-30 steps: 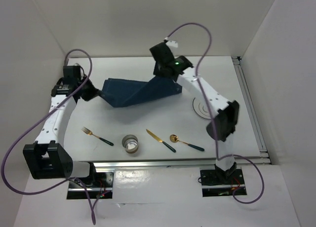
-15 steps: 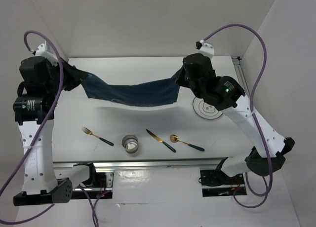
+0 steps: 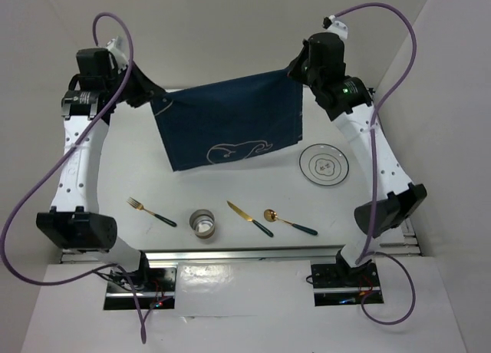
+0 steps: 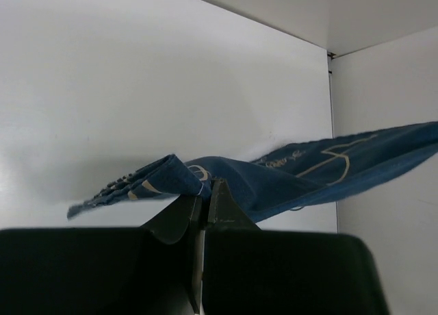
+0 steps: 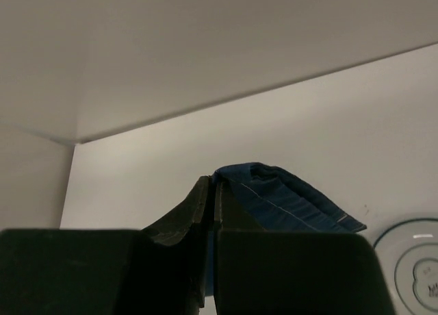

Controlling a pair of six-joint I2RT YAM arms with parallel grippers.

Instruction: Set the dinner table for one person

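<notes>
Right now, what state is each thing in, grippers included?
left gripper: shut on one top corner of the placemat
right gripper: shut on the other top corner
placemat: lifted, hanging spread between the grippers, fish drawing showing
plate: flat on the dinner table, nothing on it
fork: lying flat
cup: upright
knife: lying flat
spoon: lying flat, bowl up

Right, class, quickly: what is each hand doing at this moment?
Left hand: shut on one top corner of the placemat.
Right hand: shut on the placemat's other top corner.
</notes>
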